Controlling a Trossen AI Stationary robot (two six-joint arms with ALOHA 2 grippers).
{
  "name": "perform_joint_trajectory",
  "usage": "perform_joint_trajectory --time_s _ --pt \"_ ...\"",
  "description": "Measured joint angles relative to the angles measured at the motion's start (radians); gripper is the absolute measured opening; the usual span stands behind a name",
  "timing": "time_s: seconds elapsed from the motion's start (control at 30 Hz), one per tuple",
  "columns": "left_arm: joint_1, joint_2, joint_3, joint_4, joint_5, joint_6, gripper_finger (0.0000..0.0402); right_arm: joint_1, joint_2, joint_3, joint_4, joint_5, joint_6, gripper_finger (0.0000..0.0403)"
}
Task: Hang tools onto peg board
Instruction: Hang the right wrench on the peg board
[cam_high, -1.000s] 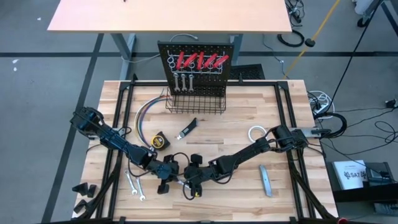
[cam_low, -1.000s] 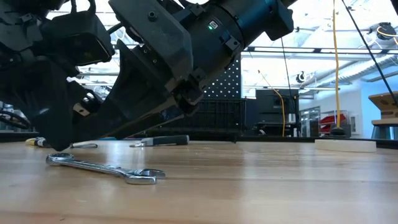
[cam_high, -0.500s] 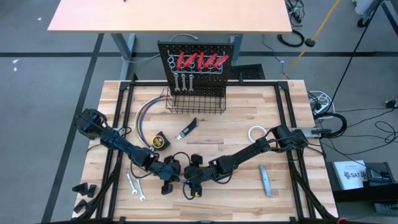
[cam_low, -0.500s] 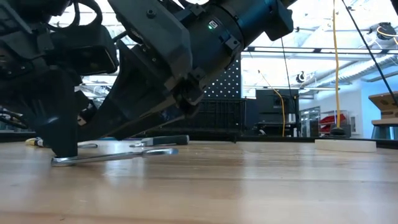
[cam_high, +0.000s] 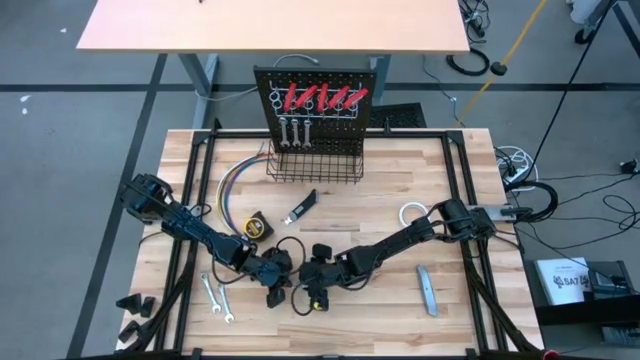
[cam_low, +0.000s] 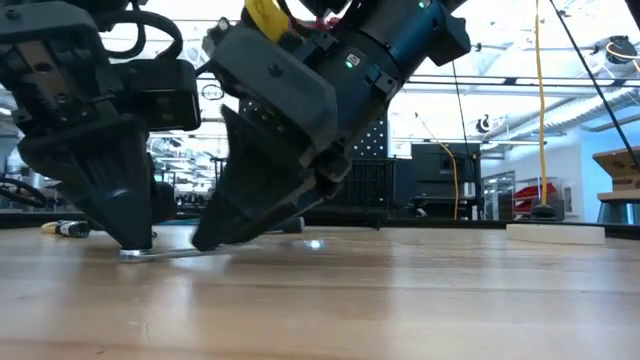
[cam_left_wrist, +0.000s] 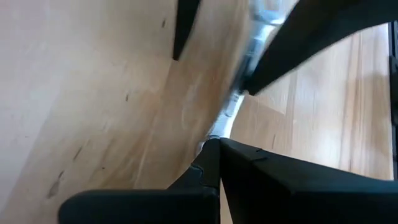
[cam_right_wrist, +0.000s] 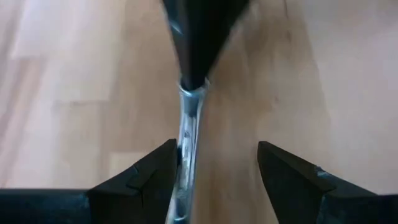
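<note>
Left gripper (cam_high: 277, 290): mine, down at the front of the table (cam_high: 440, 190), well in front of the peg board (cam_high: 318, 112); its fingers (cam_left_wrist: 211, 165) are pressed together on one end of a silver wrench (cam_right_wrist: 185, 146), pinning it just at the wood.

Right gripper (cam_high: 312, 295): also mine, just beside the left one and nose to nose with it; its fingers (cam_right_wrist: 140, 177) stand apart, one to each side of the same wrench's shaft, with the other end reaching in between them. I cannot tell whether they touch it.

Held wrench: low over the boards between the two grippers in the low view (cam_low: 165, 252), well in front of the peg board.

Peg board: upright at the table's back edge, with red-handled tools (cam_high: 322, 97) hung in a row and silver wrenches (cam_high: 292, 128) hanging below them; a black wire basket (cam_high: 314, 166) sits at its base.

Loose tools: two more wrenches (cam_high: 217, 298) lie on the table front-left of the peg board, beside my left arm; a yellow tape measure (cam_high: 258, 227) and a black-handled knife (cam_high: 303, 206) lie just in front of the basket; a white tape roll (cam_high: 412, 213) and a grey bar (cam_high: 426, 290) lie front-right of the peg board.

Coloured wires (cam_high: 232, 187): left of the basket.
</note>
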Motion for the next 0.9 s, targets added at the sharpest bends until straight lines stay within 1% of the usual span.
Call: perform_joint_trajectory --time_s 0.1,0.27,0.37,0.43,0.5,0.7,0.9 --pt "0.000 0.002 -0.002 -0.006 -0.014 -0.003 0.0006 -0.005 0.000 0.002 -0.056 -0.027 0.009 0.0214" --pt "0.005 0.002 -0.002 -0.006 -0.021 -0.025 0.0006 -0.004 0.000 0.001 -0.068 -0.042 0.008 0.0214" --pt "0.005 0.002 -0.002 -0.006 -0.022 -0.024 0.0006 -0.004 0.000 0.001 -0.082 -0.043 0.006 0.0201" --pt "0.004 0.002 -0.002 -0.006 -0.022 -0.024 0.0006 -0.004 0.000 0.001 -0.100 -0.043 0.007 0.0179" --pt "0.004 0.002 -0.002 -0.006 -0.023 -0.023 0.0006 -0.004 0.000 0.001 -0.117 -0.043 0.007 0.0147" --pt "0.007 0.002 -0.004 -0.006 -0.045 -0.020 0.0006 -0.003 0.000 0.001 -0.160 -0.064 -0.012 0.0030" --pt "-0.001 0.003 -0.005 0.004 -0.088 0.056 0.0006 -0.003 0.001 -0.001 -0.162 -0.079 -0.029 0.0026"
